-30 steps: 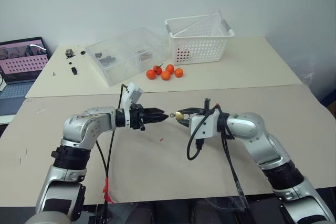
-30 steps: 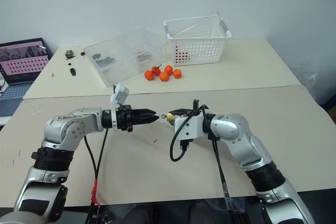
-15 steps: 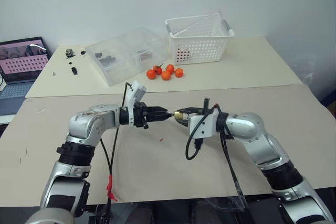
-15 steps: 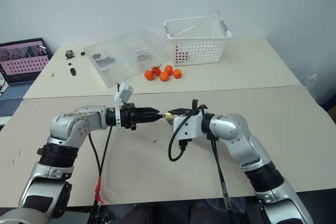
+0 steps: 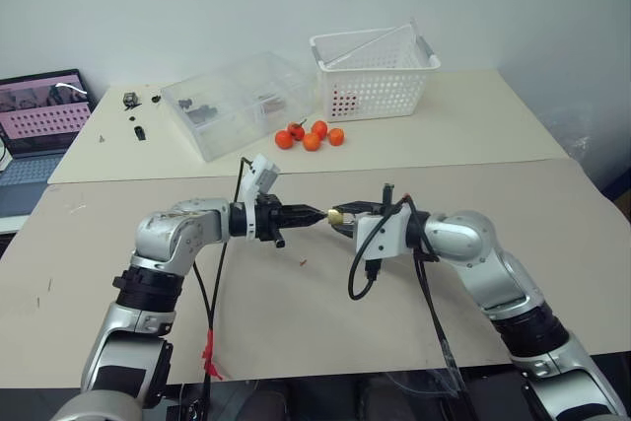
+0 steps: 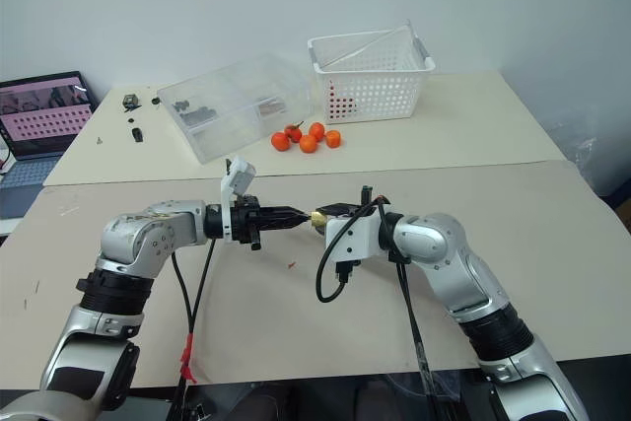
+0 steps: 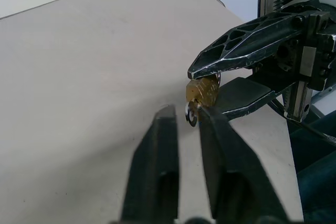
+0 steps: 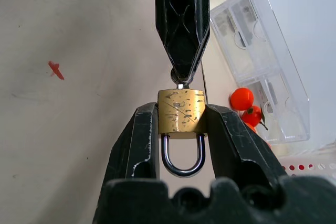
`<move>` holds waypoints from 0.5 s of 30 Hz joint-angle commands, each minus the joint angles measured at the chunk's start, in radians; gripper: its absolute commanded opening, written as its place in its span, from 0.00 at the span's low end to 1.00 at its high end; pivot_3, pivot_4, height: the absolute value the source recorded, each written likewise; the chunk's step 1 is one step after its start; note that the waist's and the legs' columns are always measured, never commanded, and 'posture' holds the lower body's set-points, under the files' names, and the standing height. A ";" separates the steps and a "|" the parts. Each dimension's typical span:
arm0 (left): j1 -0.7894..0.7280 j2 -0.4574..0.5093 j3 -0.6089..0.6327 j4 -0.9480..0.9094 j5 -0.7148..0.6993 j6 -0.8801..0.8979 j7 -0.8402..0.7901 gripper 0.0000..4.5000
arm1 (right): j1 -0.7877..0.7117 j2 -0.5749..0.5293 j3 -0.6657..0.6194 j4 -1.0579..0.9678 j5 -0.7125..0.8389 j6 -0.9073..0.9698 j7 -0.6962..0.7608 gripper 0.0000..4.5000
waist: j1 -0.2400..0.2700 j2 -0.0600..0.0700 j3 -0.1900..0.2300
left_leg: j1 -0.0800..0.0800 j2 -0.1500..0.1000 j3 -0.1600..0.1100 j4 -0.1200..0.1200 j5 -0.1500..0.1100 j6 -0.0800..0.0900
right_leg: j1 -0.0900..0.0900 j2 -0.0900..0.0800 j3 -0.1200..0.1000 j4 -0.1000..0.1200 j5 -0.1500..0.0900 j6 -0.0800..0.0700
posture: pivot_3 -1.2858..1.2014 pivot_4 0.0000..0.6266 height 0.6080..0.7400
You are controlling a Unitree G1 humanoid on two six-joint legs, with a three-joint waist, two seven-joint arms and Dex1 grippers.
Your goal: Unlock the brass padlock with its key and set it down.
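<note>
The brass padlock hangs above the table, shackle toward the wrist, with my right gripper shut on its body from both sides. My left gripper comes in from the opposite side, level, and its fingertips meet the lock's keyhole end. The key, a tiny silvery piece, sits between those tips at the base of the padlock, and the left gripper is shut on it. From the head views the left gripper and right gripper meet tip to tip over the near table.
On the far table lie several orange fruits, a white basket, a clear plastic box and small dark parts. A laptop stands at the far left. A small red mark is on the near table.
My left gripper has shifted right to the padlock and closed its fingers on the key. The right gripper and padlock have stayed still.
</note>
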 commanded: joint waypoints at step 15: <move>-0.054 0.009 -0.039 0.030 0.153 -0.245 0.004 0.00 | -0.035 0.003 -0.020 -0.061 0.031 0.022 0.002 0.21 | 0.001 0.000 0.000 | 0.000 0.000 0.000 0.000 0.000 0.000 | 0.000 0.000 0.000 0.000 0.000 0.000 | 0.52 0.24 1.00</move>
